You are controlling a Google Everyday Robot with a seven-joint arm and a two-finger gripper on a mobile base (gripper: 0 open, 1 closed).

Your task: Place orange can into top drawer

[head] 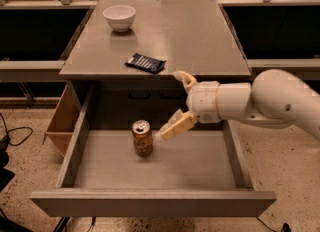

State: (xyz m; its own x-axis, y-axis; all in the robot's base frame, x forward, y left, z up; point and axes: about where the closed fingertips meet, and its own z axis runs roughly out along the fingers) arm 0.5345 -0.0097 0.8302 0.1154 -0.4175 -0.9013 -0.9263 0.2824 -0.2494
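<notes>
The orange can (142, 138) stands upright on the flat grey bottom of the open top drawer (150, 203), left of its middle, silver top up. My gripper (177, 103) hangs above the drawer to the right of the can and a little higher, clear of it. Its fingers (176, 126) are spread apart and hold nothing. The white arm comes in from the right edge of the view.
A white bowl (119, 17) sits at the back left of the cabinet top (200, 36). A dark flat packet (145, 62) lies near the top's front edge. A cardboard box (62, 121) stands on the floor left of the drawer.
</notes>
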